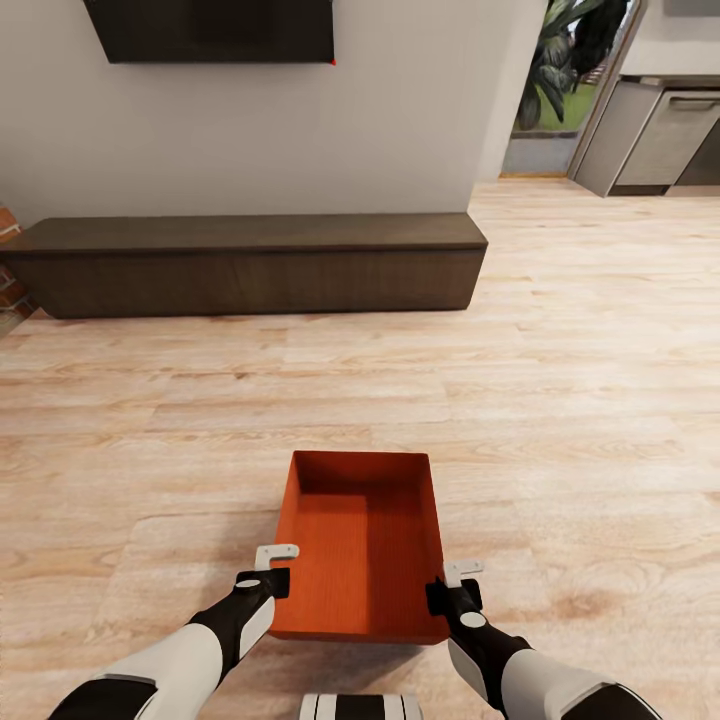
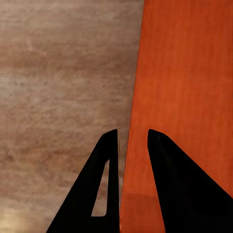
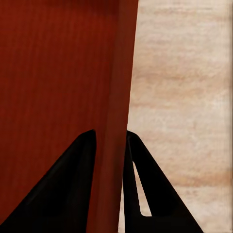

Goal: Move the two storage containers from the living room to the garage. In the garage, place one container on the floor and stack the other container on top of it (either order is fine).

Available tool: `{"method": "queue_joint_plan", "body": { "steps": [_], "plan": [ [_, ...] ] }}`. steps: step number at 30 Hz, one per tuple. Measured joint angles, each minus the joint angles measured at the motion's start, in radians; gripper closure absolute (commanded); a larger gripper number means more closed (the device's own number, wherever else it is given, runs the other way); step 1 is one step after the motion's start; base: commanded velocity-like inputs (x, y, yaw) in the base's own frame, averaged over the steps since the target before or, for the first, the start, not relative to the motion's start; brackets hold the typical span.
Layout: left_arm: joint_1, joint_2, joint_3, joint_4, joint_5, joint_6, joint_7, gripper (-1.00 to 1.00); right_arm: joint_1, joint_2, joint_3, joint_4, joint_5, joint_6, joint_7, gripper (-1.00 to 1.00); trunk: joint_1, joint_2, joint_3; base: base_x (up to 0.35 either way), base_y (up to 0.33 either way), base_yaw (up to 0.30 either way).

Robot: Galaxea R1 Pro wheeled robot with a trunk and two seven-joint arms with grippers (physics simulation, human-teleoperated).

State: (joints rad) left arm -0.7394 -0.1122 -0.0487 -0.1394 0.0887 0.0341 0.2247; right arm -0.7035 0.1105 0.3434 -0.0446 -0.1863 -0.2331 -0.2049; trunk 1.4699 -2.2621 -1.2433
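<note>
- arms: white shells, black joints/wrists
- left gripper (image 1: 277, 552), right gripper (image 1: 462, 570): pale grey tips in head view
- fingers (image 2: 109, 184): black, triangular, slotted

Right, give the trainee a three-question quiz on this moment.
1. True or false: the open orange-red rectangular storage container holds a box.
2. Which walls do the left gripper and right gripper clamp? A) the two long side walls B) the near and far end walls
3. Fill in: beyond the container, against the wall, stands a long dark low ____.

Key: 1 false, it is empty; 2 A, each pair of jaws straddles one side wall; 3 bench.
</note>
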Motion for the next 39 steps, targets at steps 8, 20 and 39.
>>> {"method": "queue_joint_plan", "body": {
  "steps": [8, 20, 39],
  "plan": [
    [-0.001, -0.004, 0.059, 0.001, -0.065, 0.000, -0.004, 1.00, 0.001, 0.000, 0.021, -0.001, -0.027, 0.000, 0.000, 1.00, -0.031, 0.056, 0.025, 0.000, 0.000, 0.000],
    [-0.001, -0.004, 0.062, 0.001, -0.067, 0.000, -0.005, 1.00, 0.001, 0.000, 0.021, -0.002, -0.028, 0.001, 0.000, 1.00, -0.077, 0.140, 0.063, 0.000, 0.000, 0.000],
    [-0.001, -0.004, 0.061, 0.001, -0.067, 0.000, -0.005, 1.00, 0.001, 0.000, 0.024, -0.002, -0.030, 0.001, 0.000, 1.00, -0.150, 0.273, 0.122, 0.000, 0.000, 0.000]
  ]
}}
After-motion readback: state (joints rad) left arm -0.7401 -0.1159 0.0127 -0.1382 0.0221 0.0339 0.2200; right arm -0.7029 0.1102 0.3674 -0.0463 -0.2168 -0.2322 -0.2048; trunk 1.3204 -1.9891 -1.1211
